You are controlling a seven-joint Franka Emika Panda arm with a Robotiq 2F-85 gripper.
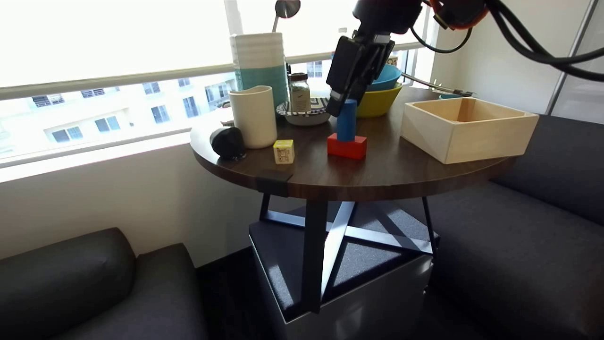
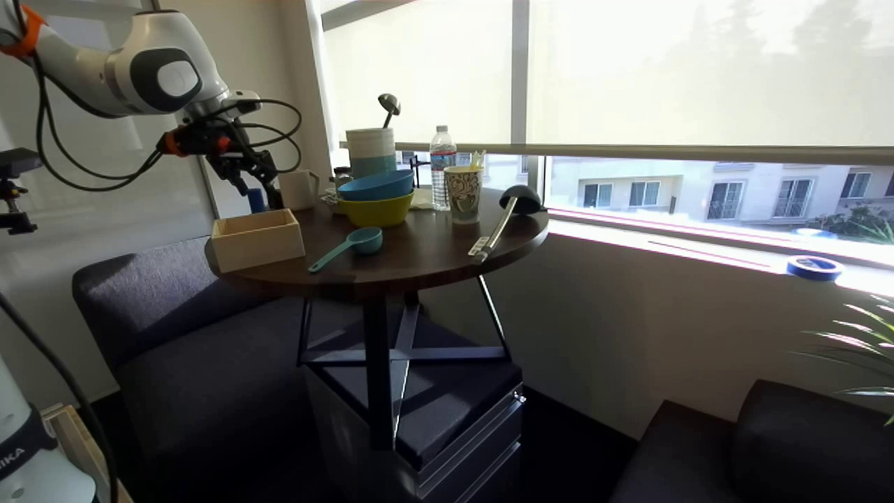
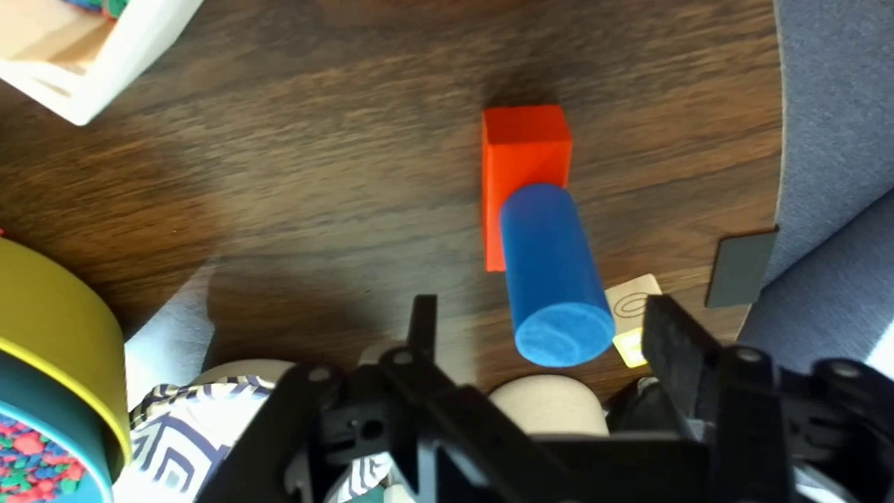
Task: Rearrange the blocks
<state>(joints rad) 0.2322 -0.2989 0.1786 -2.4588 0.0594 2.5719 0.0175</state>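
Observation:
A blue cylinder block [image 1: 347, 122] stands upright on a red rectangular block [image 1: 347, 148] on the round table. In the wrist view the blue block [image 3: 555, 279] covers part of the red block [image 3: 525, 161]. A yellow-and-wood cube [image 1: 284, 152] sits apart on the table; it shows partly behind a finger in the wrist view [image 3: 628, 305]. My gripper [image 3: 538, 304] is open, its fingers on either side of the blue block's top with gaps visible. In an exterior view only the blue block's upper part [image 2: 256, 200] shows; the red block and yellow cube are hidden there.
A pale wooden open box [image 1: 490, 139] stands beside the blocks. A white cup [image 1: 255, 118], a black object [image 1: 227, 142], a patterned bowl [image 1: 304, 118] with a jar, and stacked blue and yellow bowls [image 2: 377, 209] stand around. The table edge [image 1: 330, 191] is near the red block.

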